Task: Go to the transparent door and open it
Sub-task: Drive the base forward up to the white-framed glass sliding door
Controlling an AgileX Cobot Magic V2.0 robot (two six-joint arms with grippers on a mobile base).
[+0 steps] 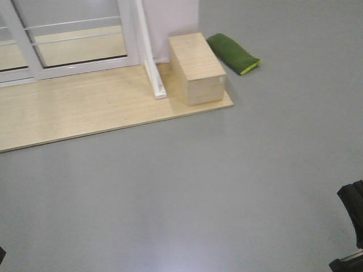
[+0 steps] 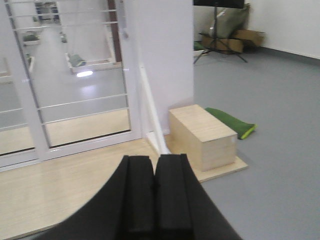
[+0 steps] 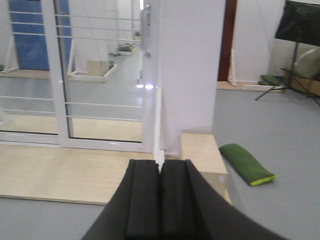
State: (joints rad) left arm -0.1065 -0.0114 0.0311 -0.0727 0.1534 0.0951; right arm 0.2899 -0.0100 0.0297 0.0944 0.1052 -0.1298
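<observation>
While right tool [image 3: 160, 200] sits closed, transparent door [image 3: 107, 75] stands apart, ahead-left.

Pale wooden box [image 1: 195, 68] on a wood platform [image 1: 85, 113], green cushion [image 1: 232, 52] just beside, grey floor [image 1: 227, 187]

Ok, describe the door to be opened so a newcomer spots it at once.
Start at the white wall block behind the wooden box. The transparent door is the barred glass panel directly left of it. Unlike the similar panel further left, its frame edge by the wall carries a lock plate.
</observation>
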